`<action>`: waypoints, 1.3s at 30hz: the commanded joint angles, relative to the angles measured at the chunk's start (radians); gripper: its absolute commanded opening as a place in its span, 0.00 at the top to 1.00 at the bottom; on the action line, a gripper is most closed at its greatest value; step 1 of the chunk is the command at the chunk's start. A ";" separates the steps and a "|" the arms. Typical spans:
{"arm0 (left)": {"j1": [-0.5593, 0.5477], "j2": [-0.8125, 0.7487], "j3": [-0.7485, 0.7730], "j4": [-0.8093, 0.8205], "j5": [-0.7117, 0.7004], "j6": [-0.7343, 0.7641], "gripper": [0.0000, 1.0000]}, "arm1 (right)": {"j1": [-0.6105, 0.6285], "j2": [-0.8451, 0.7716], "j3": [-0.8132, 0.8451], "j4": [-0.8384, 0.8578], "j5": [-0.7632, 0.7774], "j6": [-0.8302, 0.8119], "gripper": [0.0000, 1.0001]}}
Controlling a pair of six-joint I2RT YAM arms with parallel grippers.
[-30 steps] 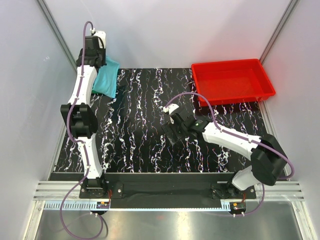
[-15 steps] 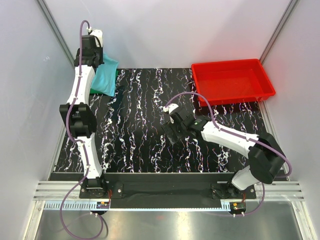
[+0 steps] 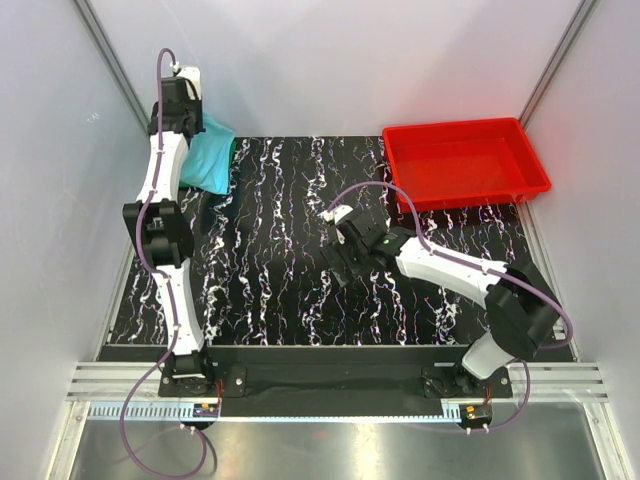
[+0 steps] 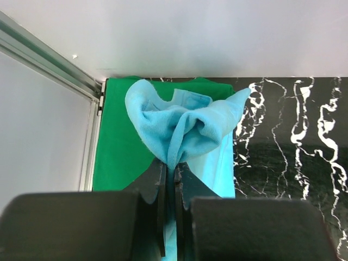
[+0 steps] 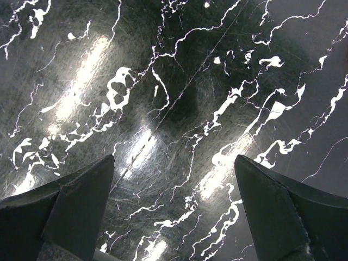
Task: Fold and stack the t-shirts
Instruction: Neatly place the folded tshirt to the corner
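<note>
The light cyan-blue t-shirt [image 3: 210, 158] hangs bunched at the table's far left corner, lifted above the dark green t-shirt [image 4: 117, 147], which lies flat beneath it. My left gripper [image 4: 173, 174] is shut on a fold of the cyan-blue shirt [image 4: 185, 128]; in the top view the gripper [image 3: 190, 125] sits high by the back wall. My right gripper [image 3: 343, 268] is open and empty over the middle of the black marbled table [image 3: 270, 290]; its fingers [image 5: 81, 201] stand wide apart above bare tabletop [image 5: 179, 109].
A red plastic tray [image 3: 520, 185] stands at the back right corner. A metal frame post [image 4: 49, 60] and white walls close in the far left corner by the shirts.
My left gripper has lowered the cyan-blue shirt and moved it back toward the far left corner. My right arm has shifted slightly left over the table centre.
</note>
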State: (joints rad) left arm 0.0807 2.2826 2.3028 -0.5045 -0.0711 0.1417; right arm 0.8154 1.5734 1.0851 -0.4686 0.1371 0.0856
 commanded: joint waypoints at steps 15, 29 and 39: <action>0.079 0.129 0.136 0.141 0.097 -0.071 1.00 | -0.041 0.137 0.170 -0.036 -0.036 -0.017 0.00; 0.133 0.270 0.155 0.273 -0.258 -0.139 0.16 | -0.055 0.234 0.322 -0.162 -0.050 0.054 0.00; 0.042 0.086 0.080 0.199 -0.331 -0.157 0.11 | -0.055 0.010 0.178 -0.160 -0.040 0.170 0.00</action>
State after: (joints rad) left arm 0.1764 2.5286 2.3825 -0.3214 -0.3622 -0.0013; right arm 0.7692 1.6981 1.3006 -0.6331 0.1043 0.1902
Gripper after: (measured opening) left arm 0.880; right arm 0.994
